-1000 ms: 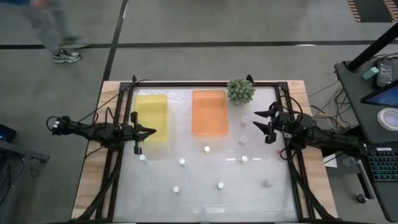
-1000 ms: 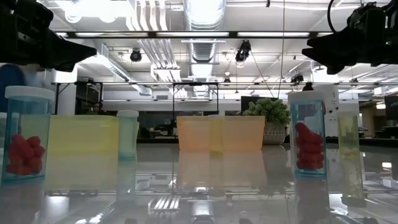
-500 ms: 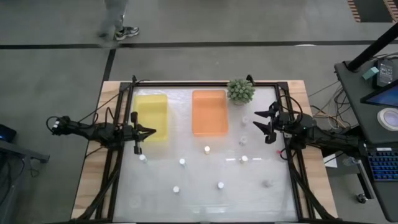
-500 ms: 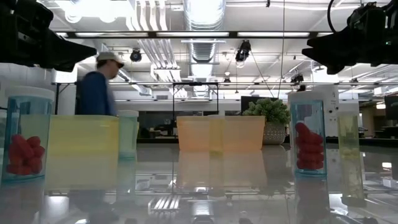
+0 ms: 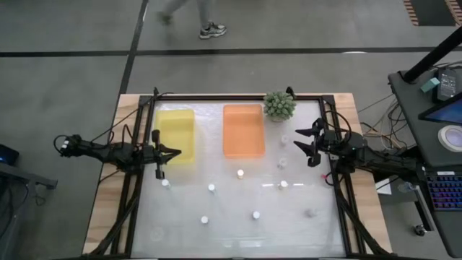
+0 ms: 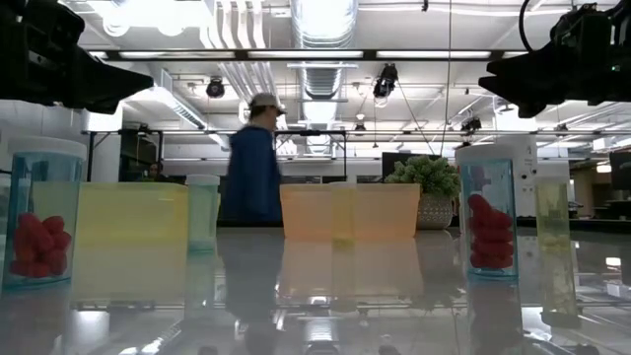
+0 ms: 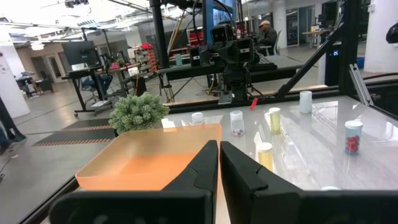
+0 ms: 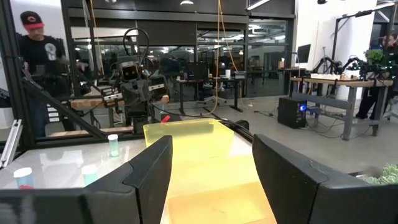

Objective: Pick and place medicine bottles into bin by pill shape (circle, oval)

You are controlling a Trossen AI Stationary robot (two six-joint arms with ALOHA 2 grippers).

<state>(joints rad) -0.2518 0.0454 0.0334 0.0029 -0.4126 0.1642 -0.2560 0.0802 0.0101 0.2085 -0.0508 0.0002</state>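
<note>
I see bottles [image 5: 211, 188] scattered over the table's [image 5: 231, 235] near half, from 7 to 4 o'clock. My left gripper [image 5: 171, 153], jaws together, hangs at 9 o'clock; my right gripper [image 5: 302, 142], jaws apart and empty, at 3. Yellow bin [image 5: 175, 135] and orange bin [image 5: 242, 130] sit toward 12.

Two dark, cable-draped jointed arms

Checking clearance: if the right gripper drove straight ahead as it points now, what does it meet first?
Probably nothing close: the open right gripper points across above the orange tray toward the yellow tray. Height is hard to judge.
</note>
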